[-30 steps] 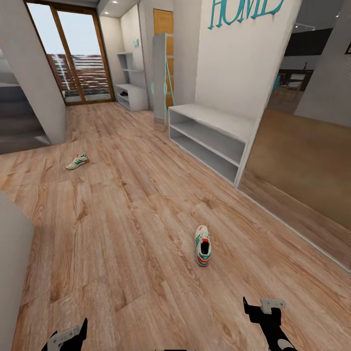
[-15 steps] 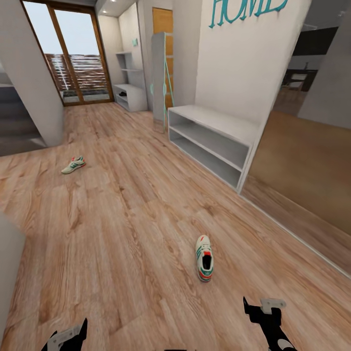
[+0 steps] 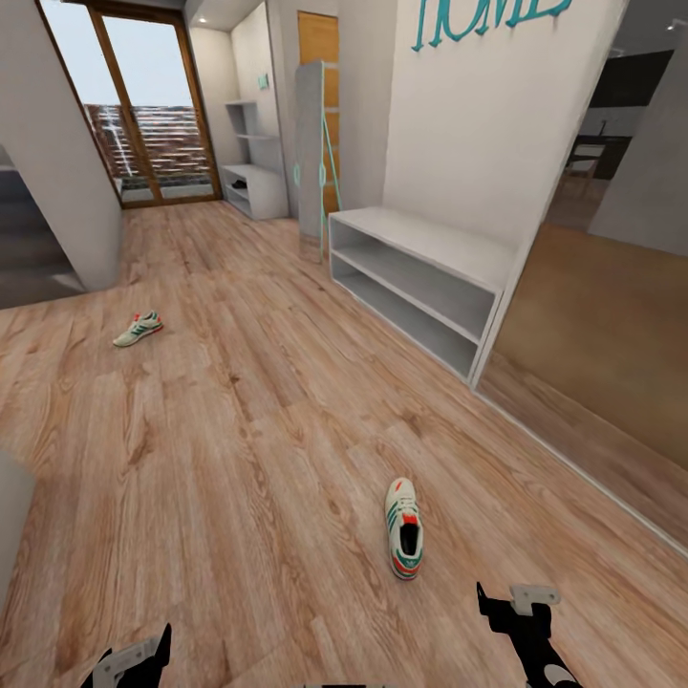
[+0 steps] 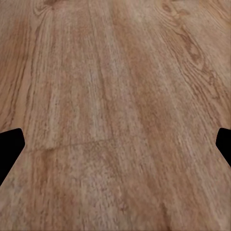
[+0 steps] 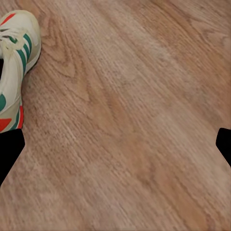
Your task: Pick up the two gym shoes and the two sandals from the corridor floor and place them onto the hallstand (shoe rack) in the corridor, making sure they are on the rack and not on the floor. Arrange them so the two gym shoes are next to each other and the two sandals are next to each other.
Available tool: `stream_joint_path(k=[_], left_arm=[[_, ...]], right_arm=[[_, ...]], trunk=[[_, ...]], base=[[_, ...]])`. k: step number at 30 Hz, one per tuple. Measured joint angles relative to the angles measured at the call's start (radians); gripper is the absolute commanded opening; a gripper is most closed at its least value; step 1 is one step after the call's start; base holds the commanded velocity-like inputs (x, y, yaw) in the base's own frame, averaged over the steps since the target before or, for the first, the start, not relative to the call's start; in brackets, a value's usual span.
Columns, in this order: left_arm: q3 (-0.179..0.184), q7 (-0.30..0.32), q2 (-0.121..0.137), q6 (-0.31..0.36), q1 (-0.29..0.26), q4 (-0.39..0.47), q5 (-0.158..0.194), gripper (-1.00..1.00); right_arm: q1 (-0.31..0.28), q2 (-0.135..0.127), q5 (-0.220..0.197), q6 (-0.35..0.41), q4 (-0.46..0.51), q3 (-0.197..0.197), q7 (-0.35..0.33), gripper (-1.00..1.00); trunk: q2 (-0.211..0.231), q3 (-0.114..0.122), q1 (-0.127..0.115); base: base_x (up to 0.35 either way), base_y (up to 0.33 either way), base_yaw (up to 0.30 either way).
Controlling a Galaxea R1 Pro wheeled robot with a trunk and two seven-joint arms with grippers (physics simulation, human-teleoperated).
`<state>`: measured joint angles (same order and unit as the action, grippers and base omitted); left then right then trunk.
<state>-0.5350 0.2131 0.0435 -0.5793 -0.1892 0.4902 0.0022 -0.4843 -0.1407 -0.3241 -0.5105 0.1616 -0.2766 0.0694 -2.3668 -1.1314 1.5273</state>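
One gym shoe (image 3: 403, 528) lies on the corridor floor (image 3: 239, 459) just ahead of my right gripper (image 3: 513, 602), toe pointing away; its side also shows in the right wrist view as the gym shoe (image 5: 13, 72). The second gym shoe (image 3: 138, 329) lies far off to the left. The hallstand (image 3: 420, 244) stands along the right wall with nothing on its top or shelves. My left gripper (image 3: 143, 652) hangs over bare planks. Both grippers are open, with nothing between their fingertips (image 4: 9, 149) (image 5: 9, 151). The sandals are out of view.
A tall grey cabinet (image 3: 315, 153) stands beyond the hallstand. White shelves (image 3: 258, 182) and a glass door (image 3: 143, 115) close the far end. A wall corner (image 3: 67, 172) juts in at left, and a grey edge (image 3: 10, 516) sits near left.
The whole view has shifted as the camera moved: the near gym shoe now shows lower and closer, the far one further left. Both grippers keep their pose.
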Motion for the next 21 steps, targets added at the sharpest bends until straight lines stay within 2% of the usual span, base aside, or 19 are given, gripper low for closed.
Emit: stream_joint_path(k=[12, 21], left_arm=[[0.0, 0.0, 0.0, -0.001, 0.0, 0.0, 0.0, 1.0], [-0.002, 0.0, 0.0, -0.001, 0.0, 0.0, 0.0, 1.0]], right_arm=[[0.0, 0.0, 0.0, 0.0, 0.001, 0.0, 0.0, 1.0], [0.0, 0.0, 0.0, 0.0, 0.001, 0.0, 0.0, 1.0]], trunk=[[0.0, -0.006, 0.0], [0.0, -0.007, 0.0]], base=[[0.022, 0.005, 0.0], [0.183, 0.144, 0.0]])
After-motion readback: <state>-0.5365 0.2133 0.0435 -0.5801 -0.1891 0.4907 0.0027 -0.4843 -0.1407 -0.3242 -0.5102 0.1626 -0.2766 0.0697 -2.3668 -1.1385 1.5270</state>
